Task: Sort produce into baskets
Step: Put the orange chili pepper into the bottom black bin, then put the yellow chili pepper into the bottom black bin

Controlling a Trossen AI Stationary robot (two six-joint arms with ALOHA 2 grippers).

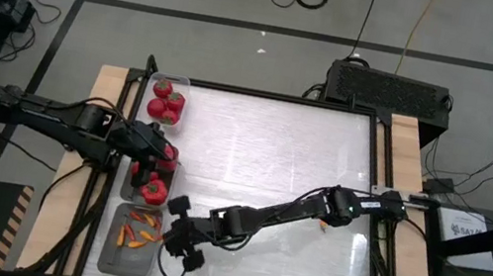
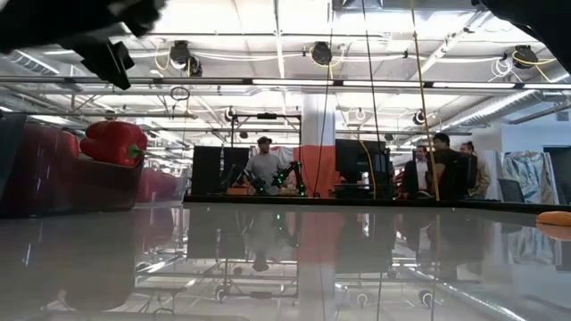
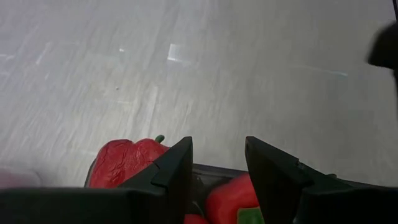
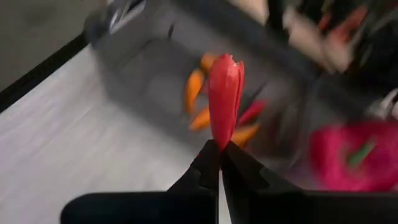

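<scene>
Three trays stand along the table's left side. The far tray (image 1: 180, 97) holds red tomatoes (image 1: 164, 102). The middle tray (image 1: 132, 179) holds red bell peppers (image 1: 154, 187), which also show in the left wrist view (image 3: 121, 162). The near tray (image 1: 112, 251) holds orange and red chilis (image 1: 138, 232). My left gripper (image 1: 160, 151) (image 3: 217, 168) hangs open and empty over the middle tray. My right gripper (image 1: 172, 233) (image 4: 219, 148) is shut on a red chili (image 4: 225, 93) beside the near tray's right wall. My right gripper pinches the red chili by one end (image 4: 219, 138) between its two fingertips. The fingers come from the table's right side. The rest of the chili sticks out past the fingertips, clear of the table, toward the near tray (image 4: 149, 74).
A small orange chili (image 1: 322, 226) lies on the table under my right arm; it also shows in the low view (image 2: 553, 218). One red bell pepper (image 2: 113, 143) shows at the left in the low view. The table's middle and right are a bare white sheet (image 1: 274, 153).
</scene>
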